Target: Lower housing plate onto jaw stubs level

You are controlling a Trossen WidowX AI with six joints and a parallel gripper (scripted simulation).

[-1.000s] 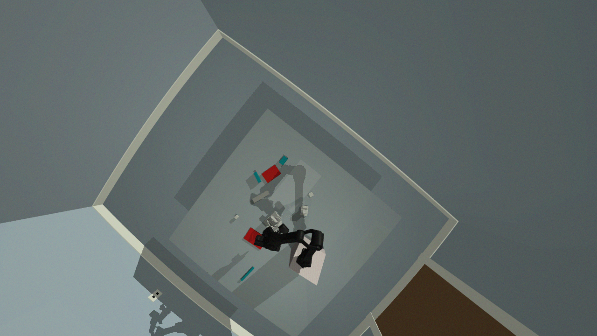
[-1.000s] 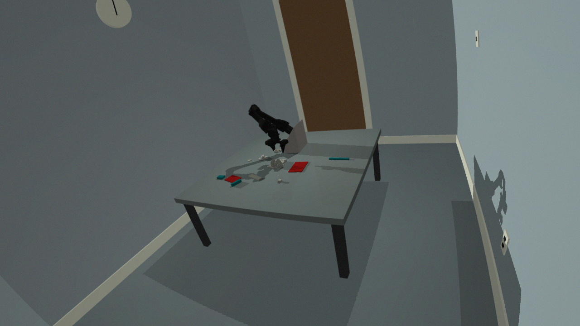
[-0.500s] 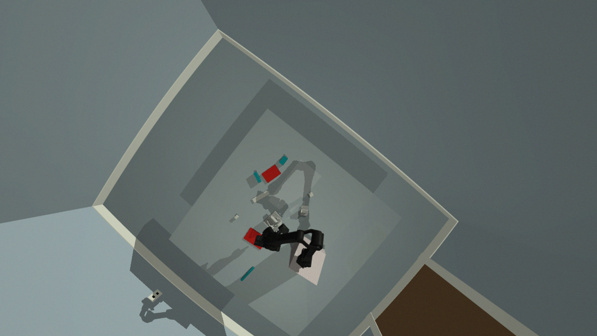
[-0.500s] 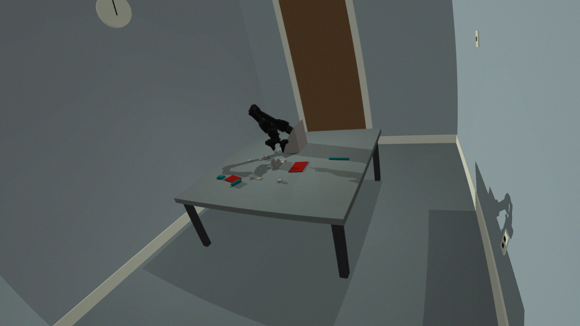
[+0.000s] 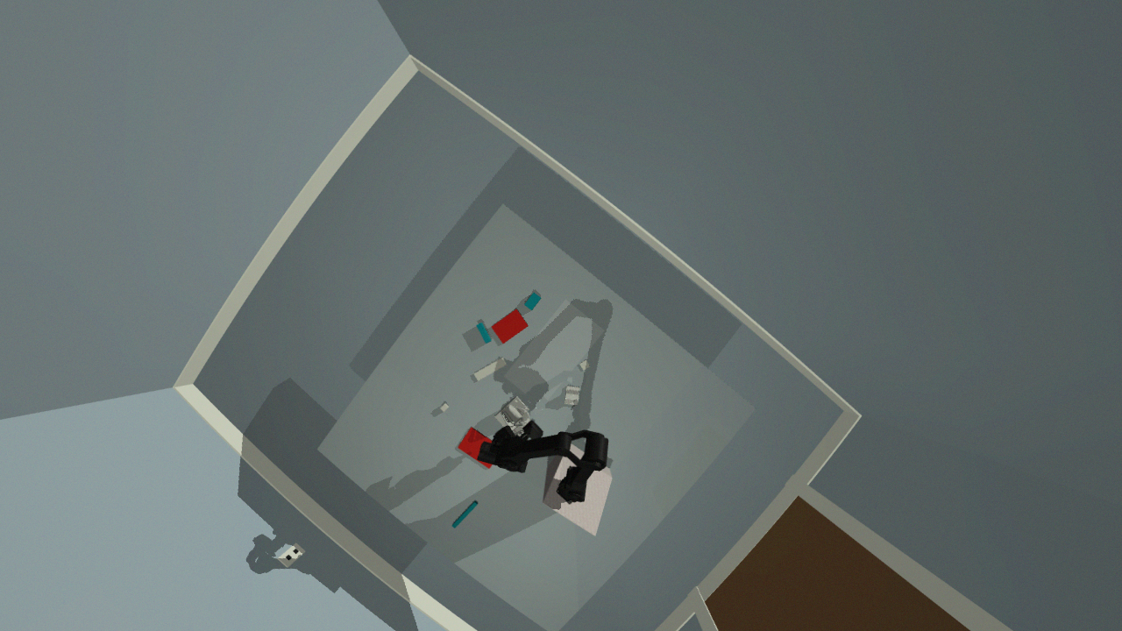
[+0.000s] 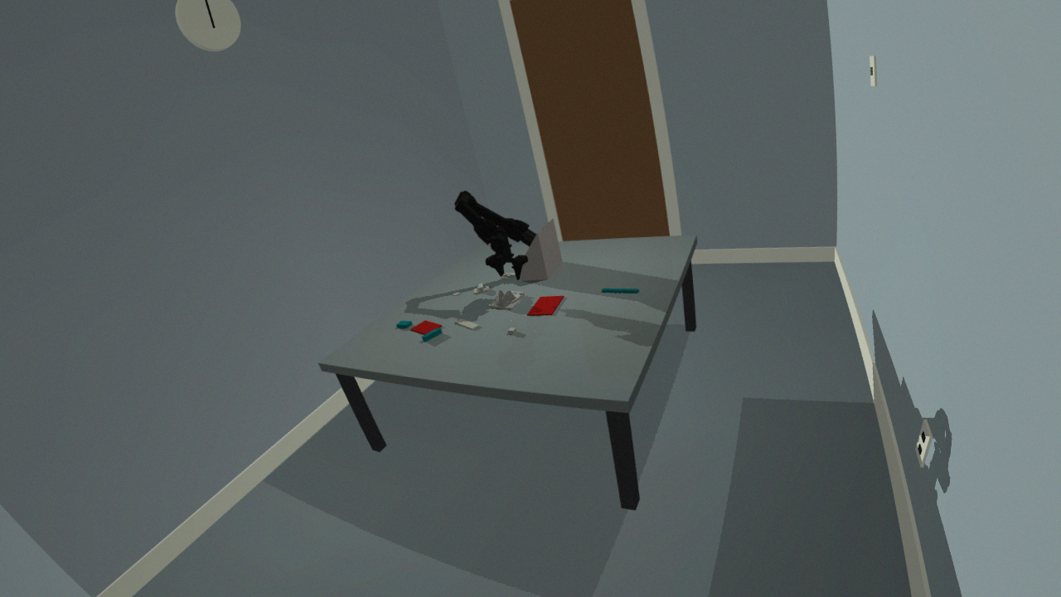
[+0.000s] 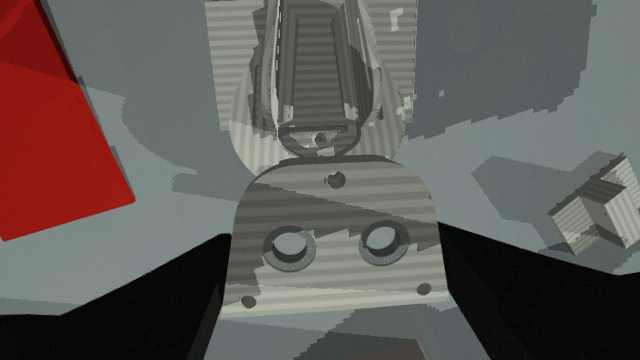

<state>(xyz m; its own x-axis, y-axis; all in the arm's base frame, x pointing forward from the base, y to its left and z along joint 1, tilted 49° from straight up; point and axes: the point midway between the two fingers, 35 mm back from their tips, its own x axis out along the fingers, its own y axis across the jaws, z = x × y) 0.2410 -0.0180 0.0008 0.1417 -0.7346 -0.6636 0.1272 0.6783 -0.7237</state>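
My gripper [image 6: 509,271] [image 7: 331,238] is shut on the housing plate [image 7: 335,205], a pale ribbed plate with two large holes and rounded front corners, gripped by its two side edges. The plate hangs above the table. The pale base [image 5: 514,413] [image 6: 506,299] [image 7: 232,55] stands on the table, ahead of the plate in the wrist view. The two jaws [image 7: 272,75] [image 7: 371,65] rise side by side from it, with a channel between them. The plate's front edge overlaps the near end of the base in the wrist view. The jaw stubs cannot be made out clearly.
A red slab [image 5: 471,442] [image 6: 545,305] [image 7: 50,160] lies beside the base. A small pale bracket [image 5: 572,394] [image 6: 481,288] [image 7: 617,210] lies on the other side. A pale wedge [image 5: 592,502] [image 6: 547,255] stands under the arm. A teal rod [image 5: 464,514] [image 6: 620,290] lies farther off.
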